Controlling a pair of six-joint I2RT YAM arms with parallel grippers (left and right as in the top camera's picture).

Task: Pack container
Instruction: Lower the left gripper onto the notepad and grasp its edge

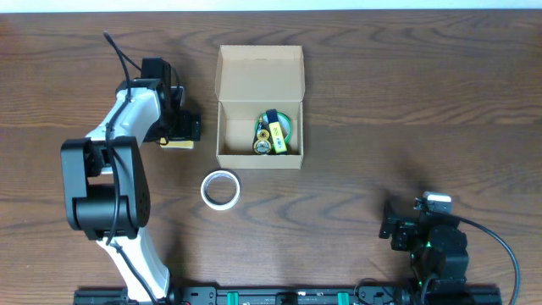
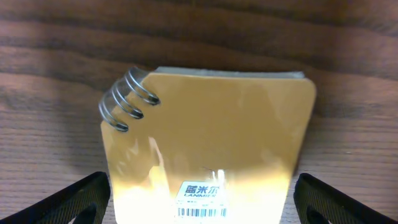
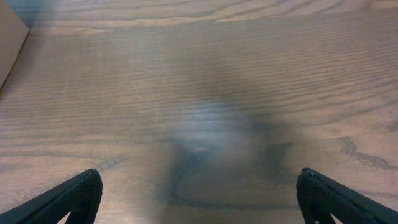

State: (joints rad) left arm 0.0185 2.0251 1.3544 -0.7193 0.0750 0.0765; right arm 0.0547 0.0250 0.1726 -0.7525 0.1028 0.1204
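Dark wood-grain table (image 1: 381, 102). Left gripper (image 2: 200, 186) spread wide, glossy yellow pad (image 2: 211, 124) w/ metal spiral (image 2: 127, 99) btw its fingers; tan cardboard container (image 1: 259, 72) beside. Right gripper (image 3: 199, 183) also spread.

The box (image 1: 259, 63) is plain tan. The pad (image 2: 208, 143) is golden yellow, with a silver coil (image 2: 124, 99) and a white label (image 2: 200, 199) printed blue. The tape ring (image 1: 220, 189) is white. The table (image 1: 406, 102) is dark brown, wood-grained.
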